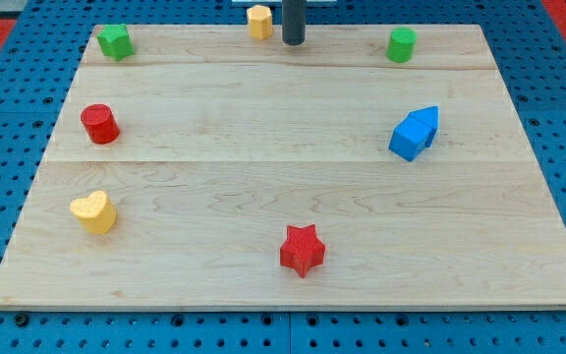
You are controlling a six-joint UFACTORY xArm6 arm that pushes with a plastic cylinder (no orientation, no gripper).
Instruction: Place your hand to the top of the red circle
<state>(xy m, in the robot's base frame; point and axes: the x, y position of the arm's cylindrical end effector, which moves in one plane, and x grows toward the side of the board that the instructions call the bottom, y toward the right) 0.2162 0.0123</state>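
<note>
Nearest you, at the view's bottom, the red star (302, 249) sits alone on the desk (214, 197), and the yellow heart (94, 211) lies to the view's left of it; both seem simply scattered, well apart, leaving open lanes for sliding. Farther up, the red circle (99, 124), your target, stands near the desk's left edge, while two blue blocks (415, 134), a cube and a triangle, touching each other, lie far over on the view's right. Along the far edge you see the green block (115, 41) at the left corner, the green cylinder (401, 45) toward the right, and the yellow block (259, 21) at top centre. My tip (293, 42) stands just beside that yellow block, on its right, the rod upright. There are no fingers here to open or close. You are well apart from the red circle; I judge the move must carry leftward, ending above it.
</note>
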